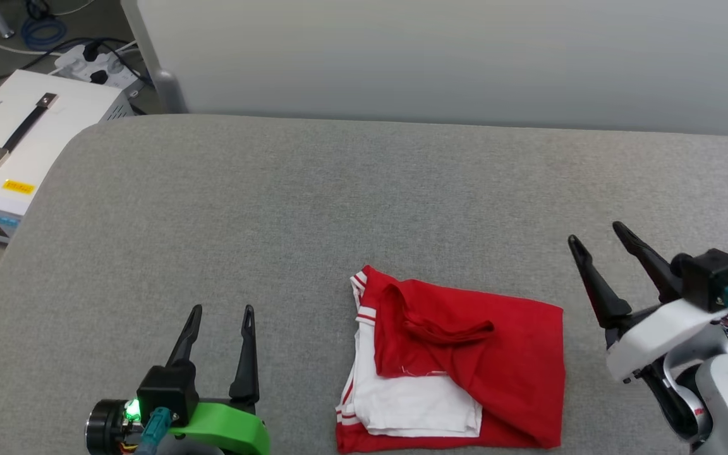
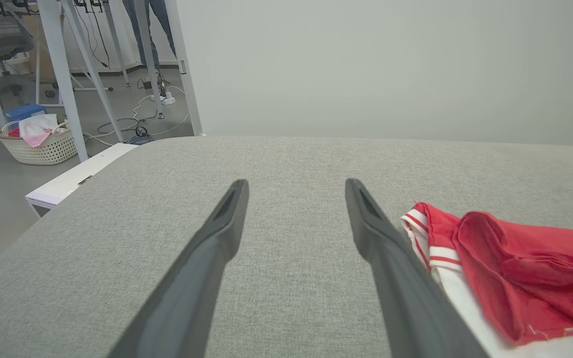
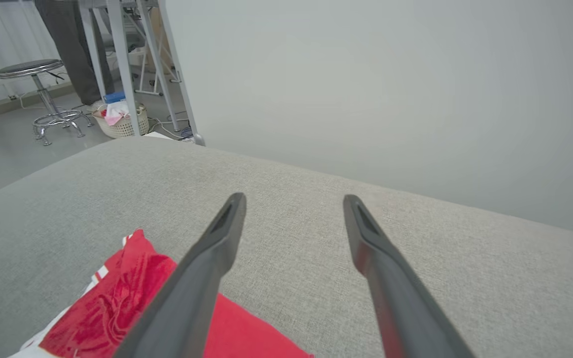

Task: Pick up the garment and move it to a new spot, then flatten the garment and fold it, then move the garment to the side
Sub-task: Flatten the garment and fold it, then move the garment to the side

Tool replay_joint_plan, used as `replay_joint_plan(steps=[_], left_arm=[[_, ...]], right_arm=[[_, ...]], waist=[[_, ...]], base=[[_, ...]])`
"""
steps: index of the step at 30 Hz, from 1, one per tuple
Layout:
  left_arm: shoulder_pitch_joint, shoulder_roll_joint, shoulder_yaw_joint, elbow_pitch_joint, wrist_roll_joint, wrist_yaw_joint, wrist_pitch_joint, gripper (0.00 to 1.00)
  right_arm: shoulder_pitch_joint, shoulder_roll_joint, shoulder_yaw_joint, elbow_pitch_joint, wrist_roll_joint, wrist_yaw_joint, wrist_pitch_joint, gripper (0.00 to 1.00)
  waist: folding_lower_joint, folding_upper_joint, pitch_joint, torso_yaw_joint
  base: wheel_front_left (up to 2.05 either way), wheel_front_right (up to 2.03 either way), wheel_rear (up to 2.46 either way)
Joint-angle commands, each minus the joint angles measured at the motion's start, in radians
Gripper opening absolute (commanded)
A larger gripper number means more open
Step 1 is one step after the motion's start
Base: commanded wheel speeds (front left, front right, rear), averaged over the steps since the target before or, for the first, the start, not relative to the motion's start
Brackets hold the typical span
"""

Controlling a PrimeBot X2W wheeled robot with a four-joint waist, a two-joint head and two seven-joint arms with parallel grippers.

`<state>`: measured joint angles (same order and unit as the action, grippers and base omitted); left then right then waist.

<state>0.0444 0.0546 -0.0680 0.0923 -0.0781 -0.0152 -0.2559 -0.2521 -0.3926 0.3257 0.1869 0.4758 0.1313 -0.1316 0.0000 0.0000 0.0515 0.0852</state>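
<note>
- Garment (image 1: 465, 354) – red jersey tee, lies on the grey worktop (image 1: 275, 189) at about 6 o'clock in the head view, close to the near edge and slightly toward 5.
- It is a compact, roughly rectangular bundle. The red panel is on top, a white sleeve layer peeks out at its 7 o'clock corner, and striped trim runs along the 9 o'clock edge.
- A raised crease crosses the top red layer, so the fold isn't crisp. Lettering is not visible.
- Left tool (image 1: 222, 309) is at 7 o'clock, fingers spread wide and holding nothing, well apart from the cloth. In its wrist view, left tool (image 2: 296, 181) points over bare worktop, with the garment (image 2: 515, 268) off at 4 o'clock.
- Right tool (image 1: 595, 232) is at 3–4 o'clock, also spread and empty. It sits near the bundle's 3 o'clock edge with no contact. In its wrist view, right tool (image 3: 293, 196) is above grey fabric, with the garment (image 3: 117, 303) at 7 o'clock.
- Progress, my read: pick-up, relocating, flattening and folding look done.
- Last step – shifting it to the side – can't be confirmed. The bundle sits nearly central, so probably still to do.
- If so, one tool needs to grip all the layers at an edge, otherwise the fold may open.
- White case (image 1: 16, 139) stands off the worktop at 10 o'clock, not involved.
</note>
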Motion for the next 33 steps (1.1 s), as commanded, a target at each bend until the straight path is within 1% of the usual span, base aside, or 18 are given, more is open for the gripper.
replay_joint_plan(steps=[1, 8, 10, 14, 16, 20, 23, 33], left_arm=[[0.015, -0.004, 0.004, -0.004, 0.009, -0.006, -0.006, 1.0], [0.032, -0.004, 0.015, -0.015, 0.016, -0.008, -0.006, 1.0], [0.038, -0.004, 0.017, -0.019, 0.018, -0.009, -0.006, 1.0], [0.052, -0.004, 0.022, -0.031, 0.023, -0.012, -0.006, 1.0], [0.059, -0.004, 0.025, -0.038, 0.023, -0.011, -0.006, 1.0], [0.083, -0.004, 0.034, -0.053, 0.025, -0.01, -0.006, 1.0], [0.091, -0.004, 0.038, -0.058, 0.028, -0.009, -0.006, 1.0], [0.097, -0.004, 0.037, -0.062, 0.037, -0.011, -0.006, 1.0]], right_arm=[[0.031, 0.022, -0.035, -0.01, -0.029, -0.001, -0.027, 1.0], [0.165, 0.128, -0.199, -0.062, -0.182, -0.001, -0.107, 1.0], [0.203, 0.169, -0.236, -0.079, -0.193, -0.001, -0.116, 1.0], [0.269, 0.22, -0.28, -0.12, -0.224, -0.001, -0.126, 1.0], [0.298, 0.244, -0.304, -0.134, -0.221, -0.001, -0.128, 1.0], [0.376, 0.277, -0.346, -0.175, -0.234, -0.001, -0.13, 1.0], [0.401, 0.289, -0.348, -0.195, -0.246, -0.001, -0.13, 1.0], [0.413, 0.289, -0.319, -0.205, -0.294, -0.001, -0.13, 1.0]], waist=[[0.0, 0.0, -0.021, -0.024], [0.0, 0.0, -0.041, -0.039], [0.0, 0.0, -0.049, -0.041], [0.0, 0.0, -0.06, -0.041], [0.0, 0.0, -0.064, -0.039], [0.0, 0.0, -0.074, -0.03], [0.0, 0.0, -0.074, -0.028], [0.0, 0.0, -0.069, -0.024]], base=[[0.0, 0.0, 0.0], [0.0, 0.0, 0.0], [0.0, 0.0, 0.0], [0.0, 0.0, 0.0], [0.0, 0.0, 0.0], [0.0, 0.0, 0.0], [0.0, 0.0, 0.0], [0.0, 0.0, 0.0]])
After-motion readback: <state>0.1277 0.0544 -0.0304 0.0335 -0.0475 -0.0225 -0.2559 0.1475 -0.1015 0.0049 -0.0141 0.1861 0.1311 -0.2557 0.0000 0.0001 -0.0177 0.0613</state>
